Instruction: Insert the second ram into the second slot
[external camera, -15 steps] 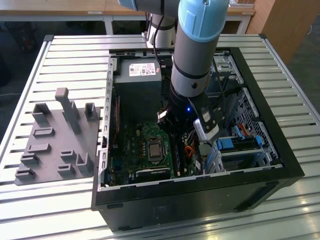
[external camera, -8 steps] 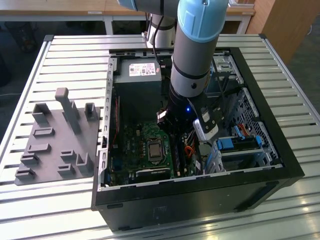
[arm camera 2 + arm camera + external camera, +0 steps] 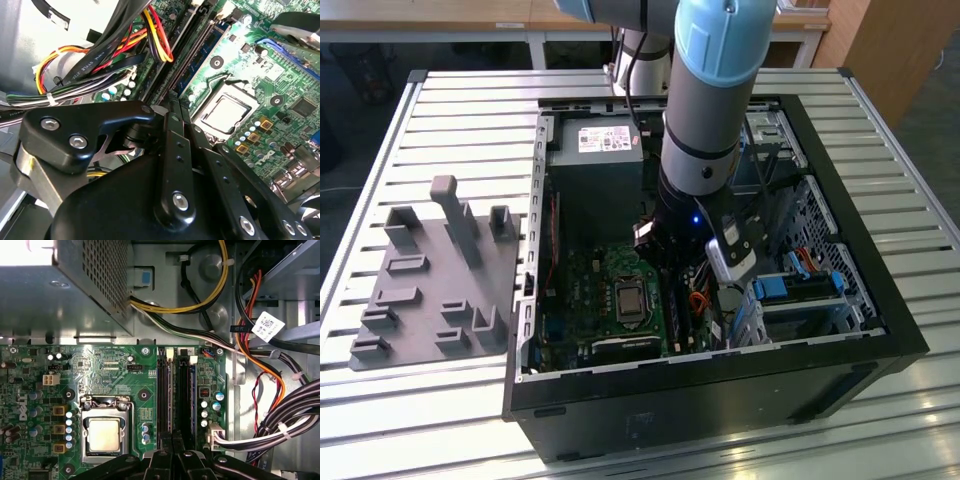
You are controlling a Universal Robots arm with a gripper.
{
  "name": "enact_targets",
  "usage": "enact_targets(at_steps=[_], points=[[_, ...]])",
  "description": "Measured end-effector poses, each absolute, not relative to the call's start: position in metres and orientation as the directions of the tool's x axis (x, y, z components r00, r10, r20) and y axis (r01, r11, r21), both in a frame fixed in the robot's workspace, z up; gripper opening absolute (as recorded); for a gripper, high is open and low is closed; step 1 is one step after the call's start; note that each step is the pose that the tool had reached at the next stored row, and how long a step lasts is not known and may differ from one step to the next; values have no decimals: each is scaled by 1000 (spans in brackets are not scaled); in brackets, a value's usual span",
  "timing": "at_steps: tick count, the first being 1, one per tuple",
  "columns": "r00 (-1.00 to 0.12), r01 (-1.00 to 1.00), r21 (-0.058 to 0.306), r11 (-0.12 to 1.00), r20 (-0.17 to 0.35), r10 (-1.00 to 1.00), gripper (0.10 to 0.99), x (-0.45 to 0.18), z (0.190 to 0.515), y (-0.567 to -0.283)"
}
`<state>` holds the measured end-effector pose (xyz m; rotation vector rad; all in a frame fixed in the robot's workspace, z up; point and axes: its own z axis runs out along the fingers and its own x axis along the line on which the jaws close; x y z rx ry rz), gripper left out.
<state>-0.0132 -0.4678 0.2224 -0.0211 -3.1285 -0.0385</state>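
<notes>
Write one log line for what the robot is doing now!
hand: over RAM slots | motherboard: inside open computer case | CPU socket: beside slots

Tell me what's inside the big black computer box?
Inside the black computer case lie a green motherboard with a silver square processor, long black memory slots and coloured cables. The robot's grey arm covers part of the inside.

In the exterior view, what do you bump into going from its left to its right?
Grey holder tray → green motherboard → processor socket → robot arm → blue drive bracket → the computer case's wall on that view's right.
</notes>
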Motion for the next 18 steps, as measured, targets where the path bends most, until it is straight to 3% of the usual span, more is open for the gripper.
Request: enact_targets(at_steps=[11, 13, 14, 18], points=[[-1000, 14, 24, 1000, 15, 13, 114, -13, 218, -468], [-1000, 14, 24, 1000, 15, 13, 122, -13, 218, -468], [-1000, 14, 24, 1000, 15, 13, 184, -13, 218, -468], [-1000, 14, 24, 1000, 15, 13, 184, -13, 220, -468]])
